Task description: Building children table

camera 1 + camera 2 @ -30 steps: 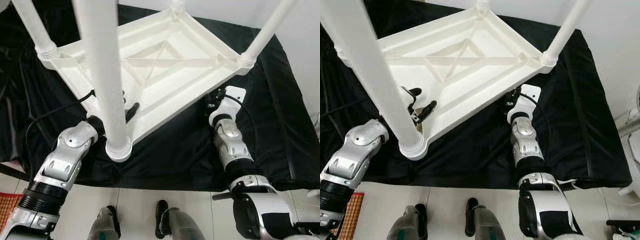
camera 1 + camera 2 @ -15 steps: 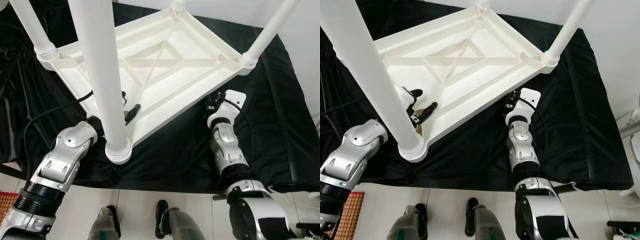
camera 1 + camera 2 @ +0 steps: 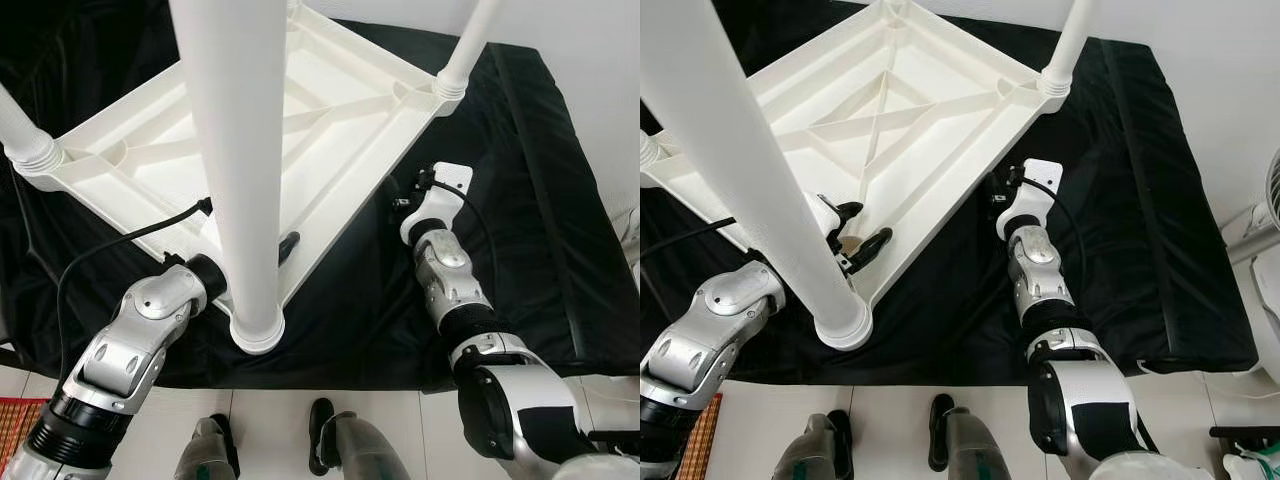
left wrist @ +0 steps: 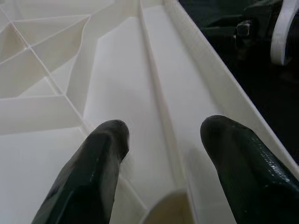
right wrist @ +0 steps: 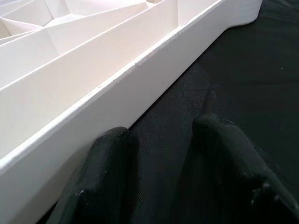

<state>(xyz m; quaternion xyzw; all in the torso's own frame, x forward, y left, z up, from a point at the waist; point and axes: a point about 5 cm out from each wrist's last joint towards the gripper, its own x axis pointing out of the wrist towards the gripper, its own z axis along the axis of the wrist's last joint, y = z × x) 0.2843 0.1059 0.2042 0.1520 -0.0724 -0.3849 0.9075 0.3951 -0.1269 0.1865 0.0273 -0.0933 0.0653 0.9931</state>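
Note:
A white plastic children's table (image 3: 910, 110) lies upside down on black cloth, its legs pointing up. The thick near leg (image 3: 240, 170) rises from the corner closest to me. My left gripper (image 3: 865, 228) reaches inside the underside by that corner. It is open, with a rib of the tabletop (image 4: 159, 93) running between its fingers (image 4: 100, 158). My right gripper (image 5: 161, 135) is open and low on the cloth. Its fingers (image 5: 112, 163) rest just outside the table's right rim (image 5: 117, 93), where its wrist (image 3: 440, 190) shows.
The black cloth (image 3: 540, 200) covers a low platform that ends at white floor tiles near my feet (image 3: 320, 430). A black cable (image 3: 100, 250) trails by my left arm. A white wall stands at the back, with a fan (image 3: 1265, 200) at the far right.
The view has hardly shifted. The table has turned a little: its left corner has swung nearer to me and its right corner farther off. Both grippers stay at the rim, still open.

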